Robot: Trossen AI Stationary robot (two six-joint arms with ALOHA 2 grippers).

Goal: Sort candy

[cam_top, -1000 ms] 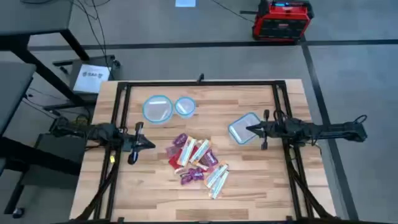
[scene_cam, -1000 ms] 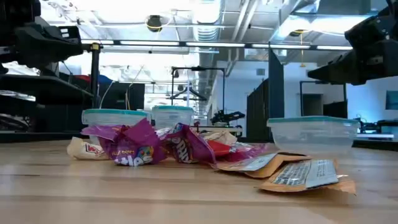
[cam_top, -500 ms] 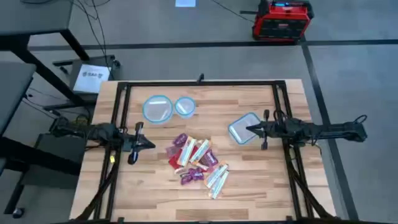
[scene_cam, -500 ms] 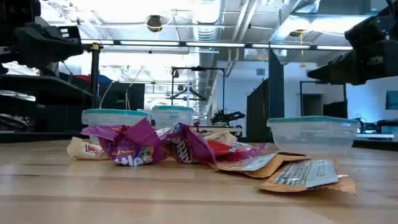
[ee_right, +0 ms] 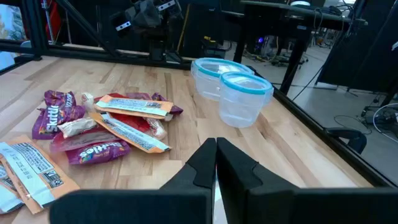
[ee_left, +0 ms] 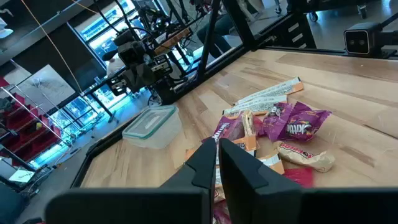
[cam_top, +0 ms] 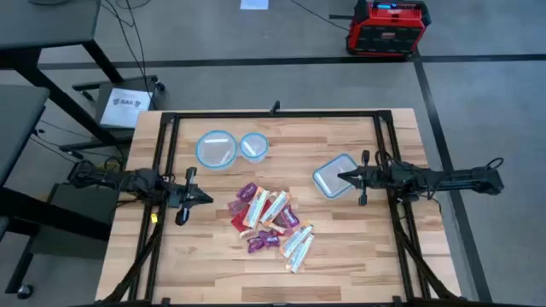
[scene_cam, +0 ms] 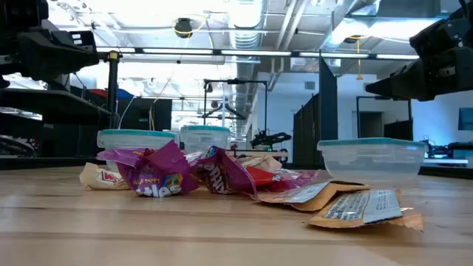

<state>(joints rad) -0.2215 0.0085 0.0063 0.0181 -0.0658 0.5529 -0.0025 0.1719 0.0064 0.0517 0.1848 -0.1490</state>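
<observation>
Because the candy (cam_top: pixel 270 223) lies heaped in one loose pile at the middle of the counter (cam_top: pixel 358 264), between the two arms, I judge it will handle as light, crinkly and slippery stuff: thin wrappers that slide over one another and buckle under a pinch, so a packet is best taken across its narrow width near the middle, or by a free edge at the rim of the pile. Three clear blue-rimmed containers wait apart from it: a large round one (cam_top: pixel 216 148) and a small round one (cam_top: pixel 252 146) touching or nearly so on the far side, and a squarish one (cam_top: pixel 333 176) toward the right. From the wrist views, the left gripper (ee_left: pixel 218 151) has its fingers pressed together on nothing and points at the pile from just beside it, and the right gripper (ee_right: pixel 215 152), likewise clenched and empty, hovers over or just beside the squarish container. Several packets overlap, so an exact count and the lower layers are hidden; the pale silvery wrappers (cam_top: pixel 297 246) at the near edge are hard to separate, and most print is too small to read
</observation>
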